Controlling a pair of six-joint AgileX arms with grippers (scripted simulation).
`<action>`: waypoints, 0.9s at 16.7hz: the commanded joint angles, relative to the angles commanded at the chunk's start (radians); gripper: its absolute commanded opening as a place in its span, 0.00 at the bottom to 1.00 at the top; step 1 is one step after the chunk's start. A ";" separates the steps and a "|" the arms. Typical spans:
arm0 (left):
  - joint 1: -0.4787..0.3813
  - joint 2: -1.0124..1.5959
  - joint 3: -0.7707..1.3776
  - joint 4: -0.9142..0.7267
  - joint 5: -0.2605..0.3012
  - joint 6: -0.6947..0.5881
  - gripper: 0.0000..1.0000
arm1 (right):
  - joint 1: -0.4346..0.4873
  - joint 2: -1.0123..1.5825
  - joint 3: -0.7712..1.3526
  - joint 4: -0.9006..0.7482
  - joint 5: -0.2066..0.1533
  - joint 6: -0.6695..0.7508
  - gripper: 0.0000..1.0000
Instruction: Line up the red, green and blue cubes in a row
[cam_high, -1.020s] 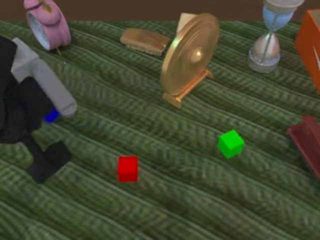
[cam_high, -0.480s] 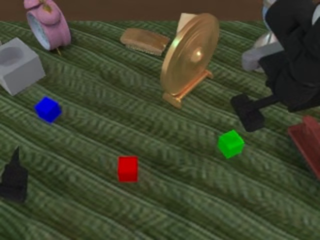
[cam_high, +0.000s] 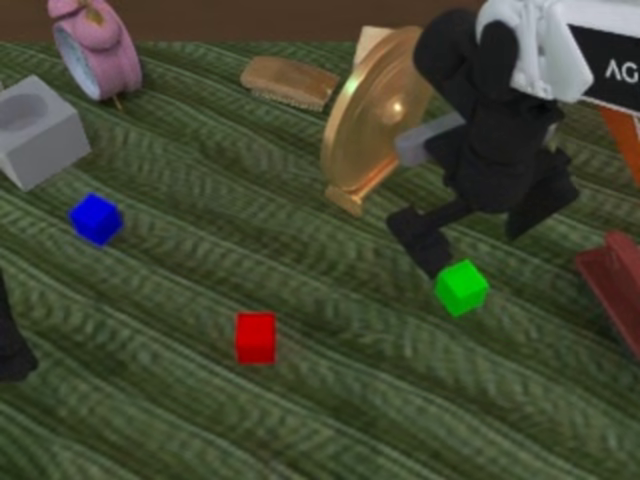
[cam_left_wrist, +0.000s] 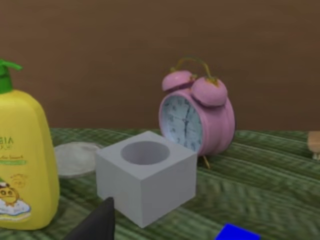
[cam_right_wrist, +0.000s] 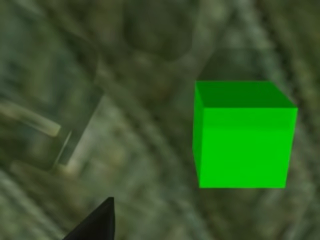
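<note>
Right gripper (cam_high: 475, 228): hung spread and empty above the counter's right half, one dark finger (cam_high: 420, 240) reaching down to just beside the green cube (cam_high: 461, 287), the other raised toward the far side; no contact with the cube was visible, and the stance read as an approach so that the fingers could straddle it. Green cube: sat flat on the green ribbed cloth (cam_high: 330, 410) at right of centre, filling much of the right wrist view (seen there nearly head-on, a sign the gripper was aimed at it). Red cube (cam_high: 255, 337): lay left of centre and nearer the front edge, well apart from the green one. Blue cube (cam_high: 96, 218): lay at far left, well apart from both, so no row existed and every placement was judged outstanding. Left gripper (cam_high: 12, 345): parked at the left edge, mostly out of the top view; whether its fingers were apart or together could not be told. Surroundings, outward: gold disc (cam_high: 370, 120) on its stand just behind the right arm, close enough to be a knock hazard; tan wooden block (cam_high: 290, 82) and pink alarm clock (cam_high: 95, 50) along the back; grey block with a round hollow (cam_high: 38, 130) behind the blue cube; yellow pump bottle (cam_left_wrist: 22, 160) beside that block.
</note>
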 joint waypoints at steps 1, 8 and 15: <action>0.001 -0.005 -0.002 0.004 0.000 -0.003 1.00 | 0.001 0.005 0.005 -0.002 0.000 0.000 1.00; 0.001 -0.005 -0.002 0.004 0.000 -0.003 1.00 | -0.001 0.018 -0.027 0.040 0.000 -0.002 1.00; 0.001 -0.005 -0.002 0.004 0.000 -0.003 1.00 | 0.003 0.105 -0.163 0.267 0.001 0.003 1.00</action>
